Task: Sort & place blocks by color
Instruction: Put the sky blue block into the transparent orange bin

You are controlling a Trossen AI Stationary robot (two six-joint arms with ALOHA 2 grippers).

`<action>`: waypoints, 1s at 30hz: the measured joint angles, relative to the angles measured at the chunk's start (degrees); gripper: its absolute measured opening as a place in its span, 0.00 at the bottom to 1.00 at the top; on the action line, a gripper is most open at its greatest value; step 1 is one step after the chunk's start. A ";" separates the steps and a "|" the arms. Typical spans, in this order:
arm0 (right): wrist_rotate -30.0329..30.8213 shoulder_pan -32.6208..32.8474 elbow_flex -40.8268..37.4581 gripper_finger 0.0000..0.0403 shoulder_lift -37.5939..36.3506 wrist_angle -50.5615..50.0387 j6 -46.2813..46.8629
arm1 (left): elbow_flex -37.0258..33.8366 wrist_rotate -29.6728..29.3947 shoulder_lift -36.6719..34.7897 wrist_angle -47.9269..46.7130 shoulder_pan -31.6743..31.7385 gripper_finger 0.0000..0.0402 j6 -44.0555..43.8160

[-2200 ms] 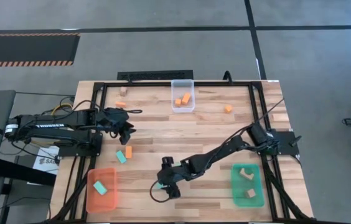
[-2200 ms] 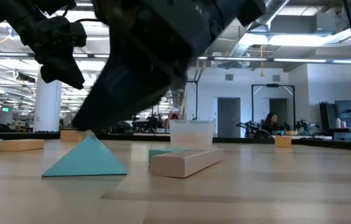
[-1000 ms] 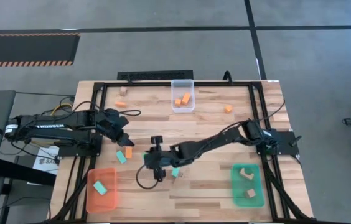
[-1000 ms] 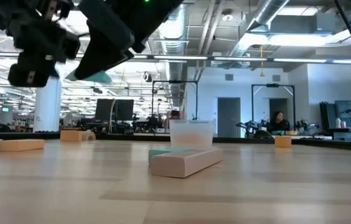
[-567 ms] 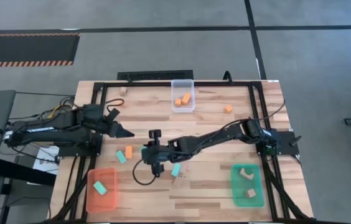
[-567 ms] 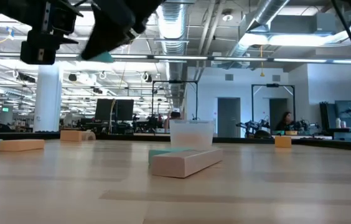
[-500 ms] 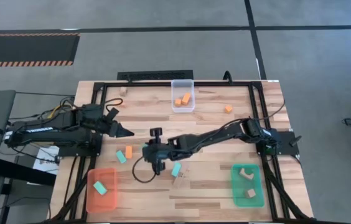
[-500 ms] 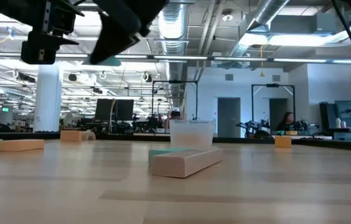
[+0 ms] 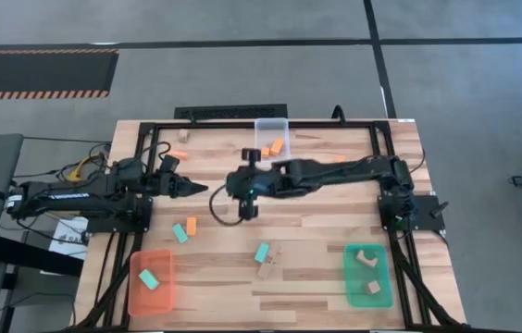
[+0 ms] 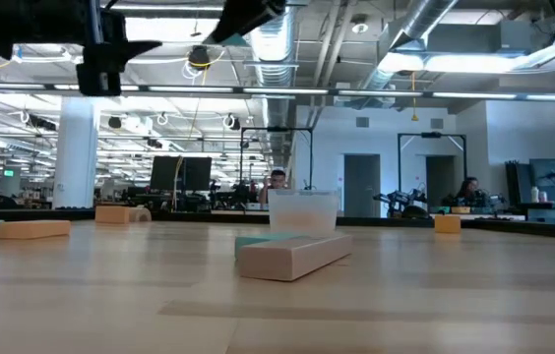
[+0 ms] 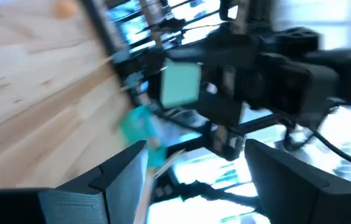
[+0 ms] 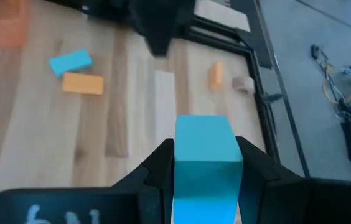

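Risen off the bench, my right pincer (image 9: pixel 248 188) clamps a teal block (image 12: pixel 205 160); left pincer (image 9: pixel 196 188), apart, lies just beside it.

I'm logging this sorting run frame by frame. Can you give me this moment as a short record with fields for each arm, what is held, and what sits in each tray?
right gripper: over mid-table, jaws shut on a teal block
left gripper: near the table's left side, pointing at the right gripper, jaws open, empty
orange tray: one teal block
green tray: two tan blocks
clear tray: orange blocks
loose on table: teal, orange and tan blocks
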 joint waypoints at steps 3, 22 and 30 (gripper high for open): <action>-2.72 -1.58 -0.07 0.30 -1.44 -2.94 1.06 | -2.68 -0.69 -0.04 8.89 0.00 0.64 -2.29; -21.98 -8.08 -25.69 0.30 -11.50 35.17 0.54 | -4.86 -7.86 2.63 15.99 0.17 0.64 -4.37; -21.75 -7.45 -25.64 0.30 -8.90 37.77 0.71 | -4.84 -7.81 9.68 18.08 0.17 0.64 -4.90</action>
